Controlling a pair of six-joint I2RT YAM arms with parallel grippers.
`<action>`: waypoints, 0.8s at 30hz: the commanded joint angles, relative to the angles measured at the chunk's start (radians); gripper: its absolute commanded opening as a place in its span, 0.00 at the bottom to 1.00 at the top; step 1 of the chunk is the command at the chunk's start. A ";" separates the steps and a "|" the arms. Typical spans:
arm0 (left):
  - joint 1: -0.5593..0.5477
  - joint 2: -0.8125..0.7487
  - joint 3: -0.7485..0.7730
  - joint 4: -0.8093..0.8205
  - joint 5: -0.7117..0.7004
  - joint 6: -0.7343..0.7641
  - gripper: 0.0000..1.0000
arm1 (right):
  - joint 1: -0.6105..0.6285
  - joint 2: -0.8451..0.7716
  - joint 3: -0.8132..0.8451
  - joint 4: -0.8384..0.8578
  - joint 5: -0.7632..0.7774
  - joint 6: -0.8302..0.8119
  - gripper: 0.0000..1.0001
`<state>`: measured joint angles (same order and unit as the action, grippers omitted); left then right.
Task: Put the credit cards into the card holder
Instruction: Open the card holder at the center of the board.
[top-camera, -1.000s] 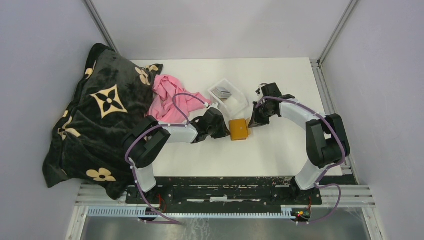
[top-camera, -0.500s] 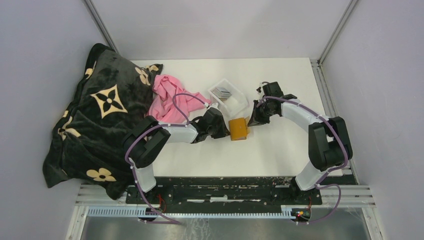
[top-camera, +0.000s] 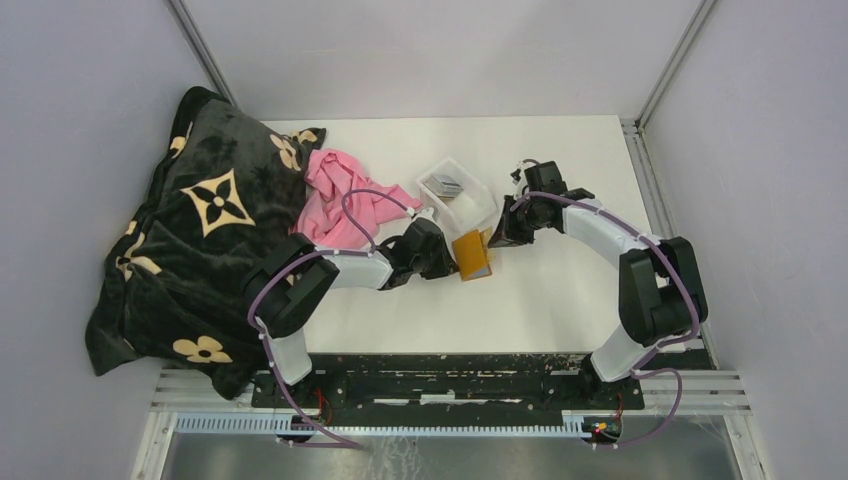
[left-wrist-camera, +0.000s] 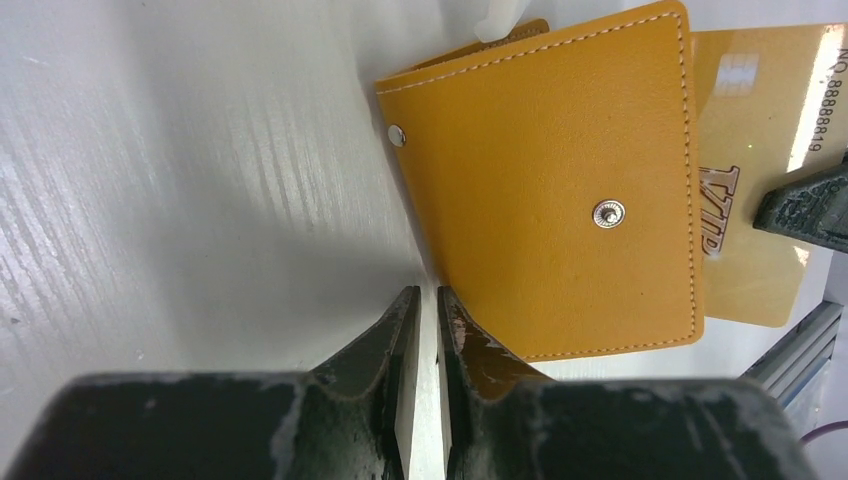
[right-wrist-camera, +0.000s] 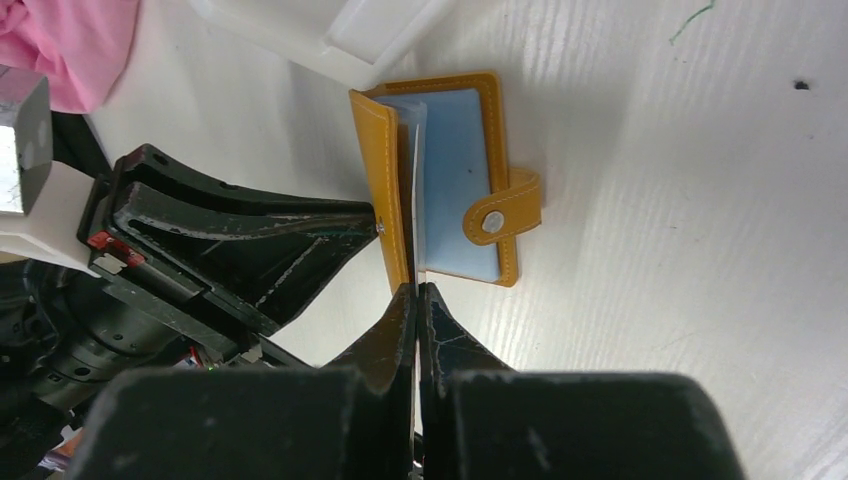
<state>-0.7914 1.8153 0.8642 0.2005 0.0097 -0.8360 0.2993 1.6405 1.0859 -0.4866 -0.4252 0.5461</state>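
Note:
The orange card holder lies half open mid-table, its cover propped upright and the blue-lined panel flat. My right gripper is shut on a gold credit card. The card stands edge-on between cover and panel. My left gripper sits at the cover's outer face, jaws a narrow slit apart with nothing between them. In the right wrist view its fingertips touch the cover near a snap. More credit cards lie in the clear tray.
The clear tray stands just behind the card holder, close to both grippers. A pink cloth lies left of the tray. A large dark blanket with cream flower marks covers the table's left side.
The card holder went from lying flat to half open with its cover raised. My right gripper rose a little with the card. The left jaws narrowed slightly.

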 joint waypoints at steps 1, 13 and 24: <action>0.000 0.038 -0.072 -0.209 -0.016 0.051 0.21 | 0.028 -0.034 0.034 0.063 -0.038 0.037 0.01; 0.000 -0.007 -0.136 -0.219 -0.027 0.055 0.19 | 0.137 0.004 0.044 0.109 -0.019 0.067 0.01; 0.000 -0.031 -0.185 -0.217 -0.023 0.050 0.19 | 0.208 0.067 0.067 0.100 0.027 0.043 0.01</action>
<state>-0.7914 1.7367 0.7589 0.2199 0.0238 -0.8360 0.4866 1.6917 1.1004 -0.4046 -0.4263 0.6041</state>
